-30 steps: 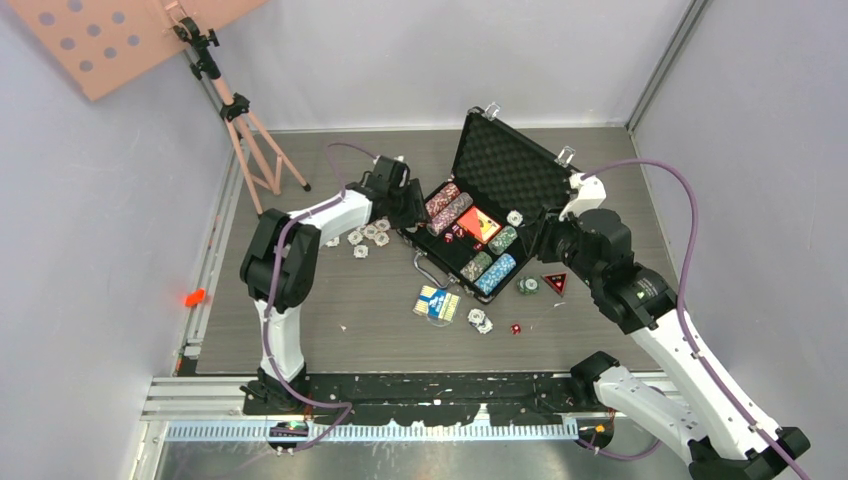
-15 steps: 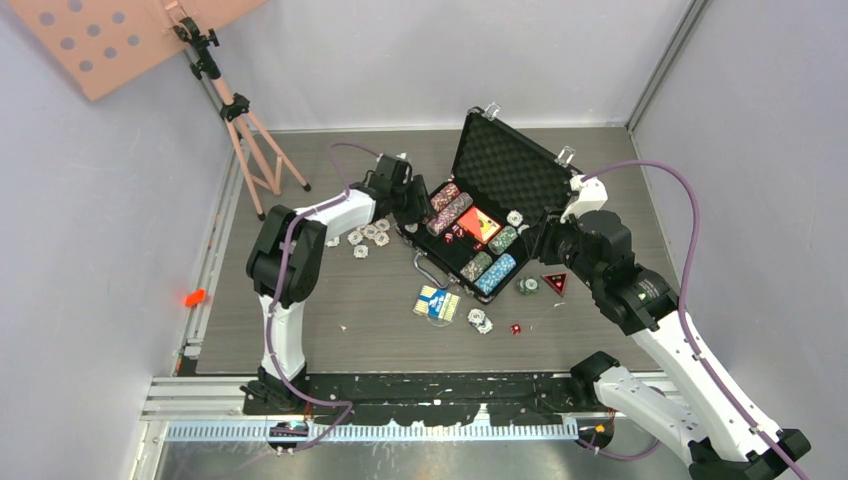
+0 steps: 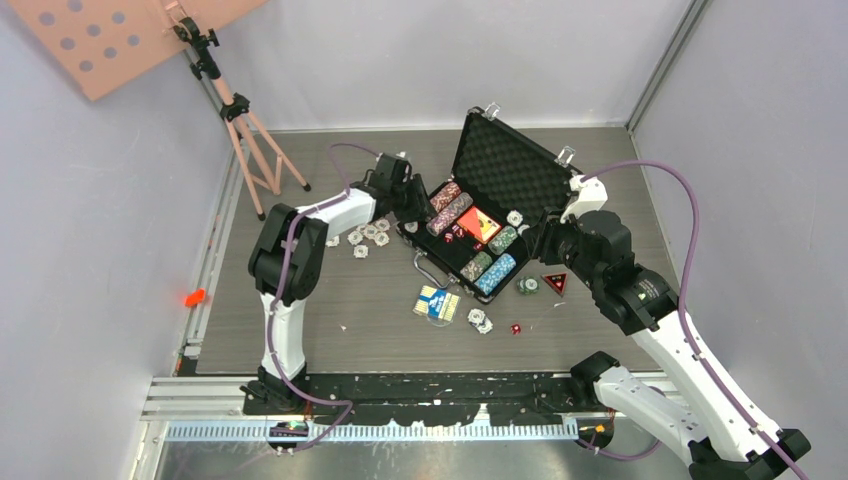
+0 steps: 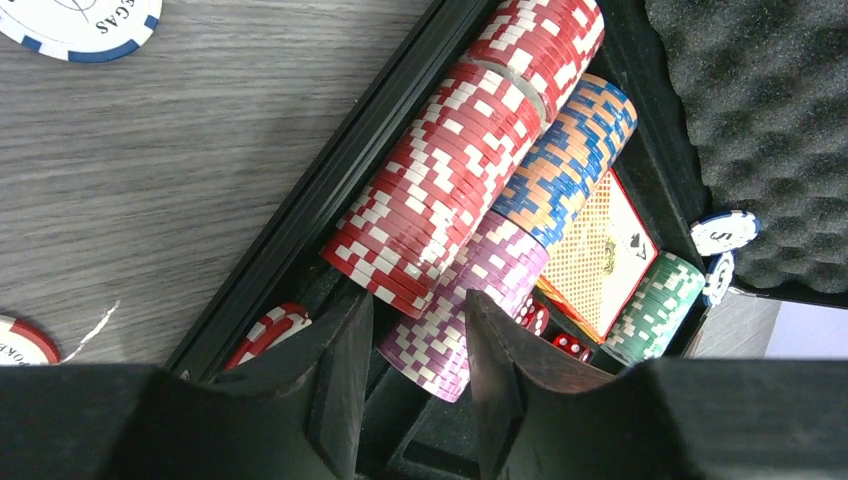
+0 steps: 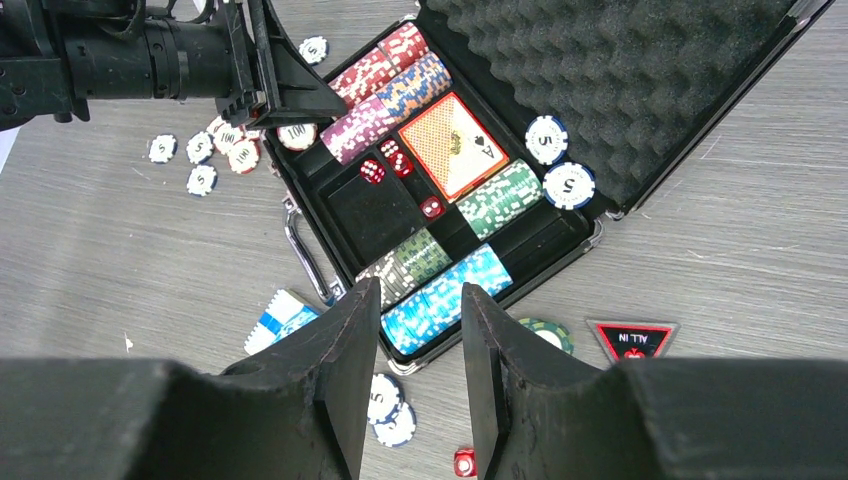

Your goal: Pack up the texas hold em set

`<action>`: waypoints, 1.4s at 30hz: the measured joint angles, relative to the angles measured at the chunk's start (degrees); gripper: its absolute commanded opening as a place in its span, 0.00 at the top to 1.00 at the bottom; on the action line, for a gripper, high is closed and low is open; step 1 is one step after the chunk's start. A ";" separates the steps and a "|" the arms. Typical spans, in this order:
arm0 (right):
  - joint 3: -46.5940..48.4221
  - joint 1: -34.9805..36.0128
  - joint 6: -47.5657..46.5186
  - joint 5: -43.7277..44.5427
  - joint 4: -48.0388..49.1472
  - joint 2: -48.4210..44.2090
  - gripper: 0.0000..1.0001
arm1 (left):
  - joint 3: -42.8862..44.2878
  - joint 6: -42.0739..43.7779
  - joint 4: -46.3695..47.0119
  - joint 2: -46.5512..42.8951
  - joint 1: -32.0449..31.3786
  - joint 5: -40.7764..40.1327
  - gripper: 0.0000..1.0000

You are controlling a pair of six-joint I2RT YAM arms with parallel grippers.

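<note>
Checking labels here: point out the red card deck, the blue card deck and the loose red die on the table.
red card deck (image 5: 452,145), right wrist view, middle of its top face.
blue card deck (image 3: 437,303), top external view, middle of the pack.
loose red die (image 3: 516,328), top external view, its top face.

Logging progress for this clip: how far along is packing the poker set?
Done: chip rows, red deck and some dice sit in the open case. In hand: nothing; the left end effector is open at the red row, the right end effector open above the case's right side. Remaining: loose chips, blue deck, red die, green chip and triangular marker on the table; lid unclosed.
</note>
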 measured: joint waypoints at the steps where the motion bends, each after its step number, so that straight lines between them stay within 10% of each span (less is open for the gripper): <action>1: 0.00 0.00 -0.09 0.02 0.00 0.00 0.58 | 0.13 0.00 0.00 0.11 0.02 0.02 0.62; 42: 0.15 0.00 1.11 -1.68 -0.46 2.03 0.51 | -1.90 3.85 -1.90 -5.84 0.11 -0.04 0.50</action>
